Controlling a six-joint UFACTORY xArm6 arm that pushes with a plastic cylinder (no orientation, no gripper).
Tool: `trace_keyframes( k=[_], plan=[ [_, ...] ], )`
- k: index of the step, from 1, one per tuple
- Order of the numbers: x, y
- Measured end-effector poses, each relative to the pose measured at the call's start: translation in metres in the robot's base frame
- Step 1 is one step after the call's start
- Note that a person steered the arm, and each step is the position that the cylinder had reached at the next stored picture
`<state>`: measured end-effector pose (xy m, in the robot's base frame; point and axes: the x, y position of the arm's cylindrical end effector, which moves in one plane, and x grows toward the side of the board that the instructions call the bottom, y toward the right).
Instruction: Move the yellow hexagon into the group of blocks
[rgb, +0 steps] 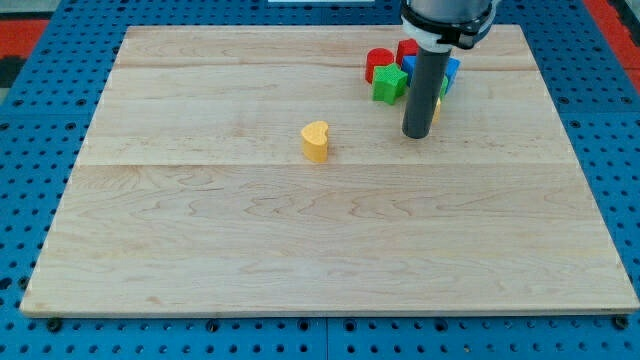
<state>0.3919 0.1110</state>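
Observation:
My tip (417, 134) rests on the wooden board (200, 250) in its upper right part, just below a cluster of blocks. The cluster holds a red block (379, 62), a second red block (407, 47), a green block (389, 84) and a blue block (452, 70). The rod hides part of the cluster. A thin yellow sliver (438, 107) shows at the rod's right edge, close to my tip; its shape cannot be made out. A yellow heart-shaped block (315, 141) stands alone near the board's middle, to the left of my tip.
The board lies on a blue perforated base (30, 120) that surrounds it on all sides. The arm's dark body (447, 18) hangs over the board's top right.

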Motion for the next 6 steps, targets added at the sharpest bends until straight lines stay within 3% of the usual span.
trace_keyframes(
  k=[2,3,4,6],
  plan=[
    [-0.012,-0.018],
    [0.020,0.001],
    [0.012,0.018],
    [-0.011,-0.008]
  ],
)
